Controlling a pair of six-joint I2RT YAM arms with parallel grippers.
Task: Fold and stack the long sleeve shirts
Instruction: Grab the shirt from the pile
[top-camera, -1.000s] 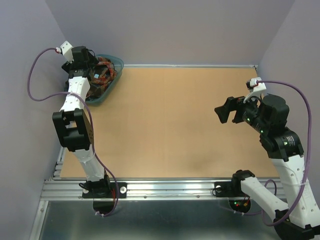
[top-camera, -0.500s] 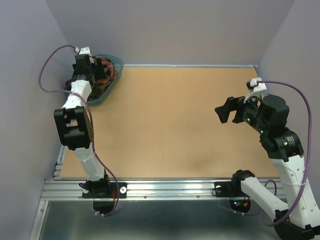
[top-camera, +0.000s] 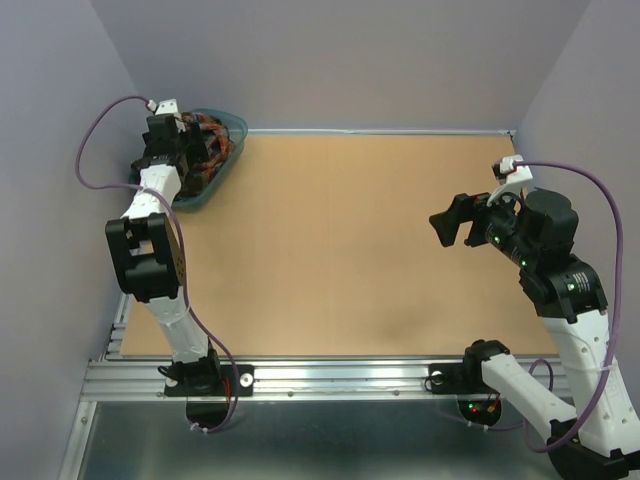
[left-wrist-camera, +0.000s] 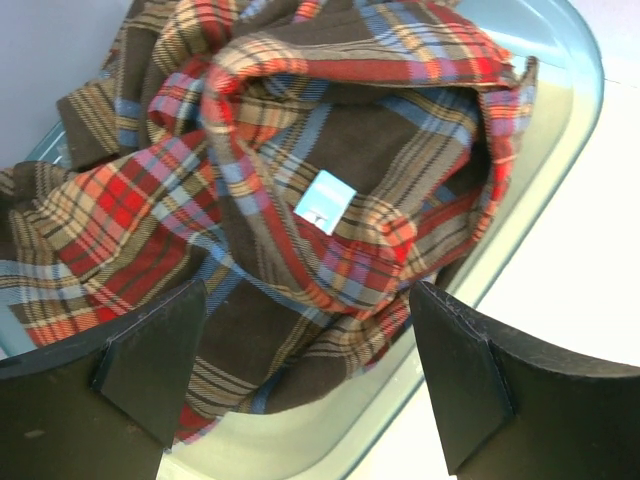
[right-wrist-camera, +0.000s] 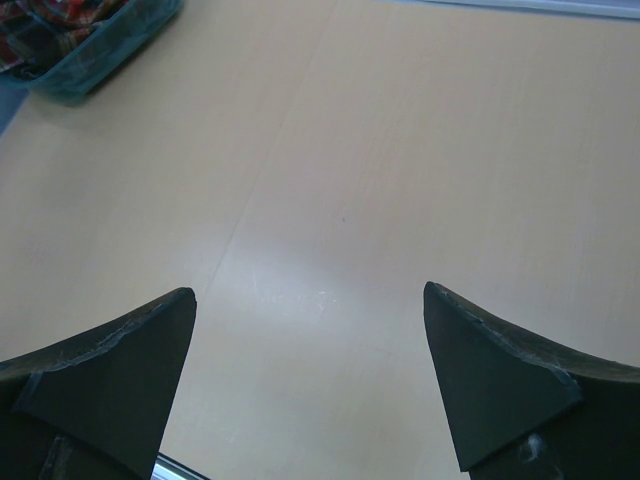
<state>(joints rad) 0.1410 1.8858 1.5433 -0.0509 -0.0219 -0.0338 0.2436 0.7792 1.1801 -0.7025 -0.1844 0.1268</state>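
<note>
**Top external view**
- Left end effector (top-camera: 192, 150): fingers spread, nothing between them, pointing down over the basket.
- Basket (top-camera: 236, 126): teal plastic, directly beneath the left end effector, at the far left corner of the desk.
- Shirt (top-camera: 214, 136): plaid, bunched inside the basket, just under and beyond the left end effector. Contact cannot be told from here.
- Right end effector (top-camera: 455, 219): fingers spread, holding nothing, raised above the desk (top-camera: 350, 250). Basket and shirt lie well apart from it, across the desk.

**Left wrist view**
- Left end effector (left-wrist-camera: 308, 300): both dark fingers (left-wrist-camera: 150, 370) wide apart, gripping nothing.
- Shirt (left-wrist-camera: 300, 150): red, brown, blue and yellow plaid, crumpled in a heap, filling the space ahead of and between the fingers.
- Label (left-wrist-camera: 325, 200): small, pale blue, on the inner cloth just ahead of the end effector.
- Basket (left-wrist-camera: 560, 120): its rim curves round the shirt to the right of the fingers.

**Right wrist view**
- Right end effector (right-wrist-camera: 307, 292): fingers spread, bare desk (right-wrist-camera: 450, 130) between and ahead of them.
- Basket (right-wrist-camera: 100, 60): far ahead and to the left, with plaid shirt (right-wrist-camera: 30, 30) showing inside.
</note>
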